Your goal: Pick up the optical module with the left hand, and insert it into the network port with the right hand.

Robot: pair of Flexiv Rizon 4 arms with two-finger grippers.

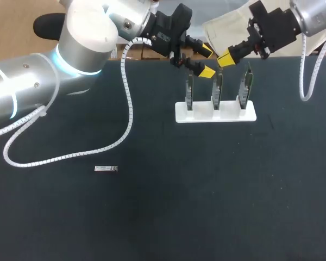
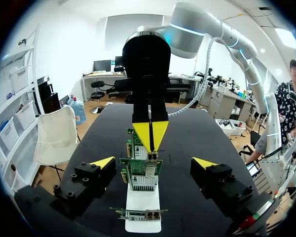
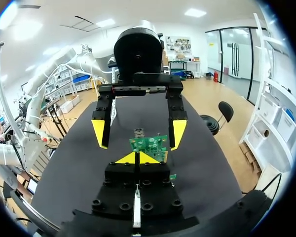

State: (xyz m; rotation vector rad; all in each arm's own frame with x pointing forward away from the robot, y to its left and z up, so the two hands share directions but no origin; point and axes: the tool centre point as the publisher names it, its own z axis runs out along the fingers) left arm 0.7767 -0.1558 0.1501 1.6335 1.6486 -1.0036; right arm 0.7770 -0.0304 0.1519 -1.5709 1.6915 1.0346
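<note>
The optical module [image 1: 106, 168], a small silver bar, lies flat on the black table left of centre, far from both grippers. My left gripper [image 1: 207, 61] hangs open above the white rack [image 1: 215, 112], and in its wrist view its fingers [image 2: 103, 162] straddle the upright green network cards [image 2: 143, 170]. My right gripper [image 1: 224, 60] faces it from the other side, shut, with nothing visible between its yellow tips. In the left wrist view the right gripper [image 2: 150, 136] points down at the top of the cards. From the right wrist, its own gripper [image 3: 138, 158] sits just short of a card [image 3: 149, 144], with the left gripper [image 3: 138, 133] beyond it.
The rack's white base [image 2: 143, 207] holds three cards in a row at the table's back middle. A white spiral cable [image 1: 127, 109] from my left arm trails over the table's left part. Another cable [image 1: 304, 81] hangs from my right arm.
</note>
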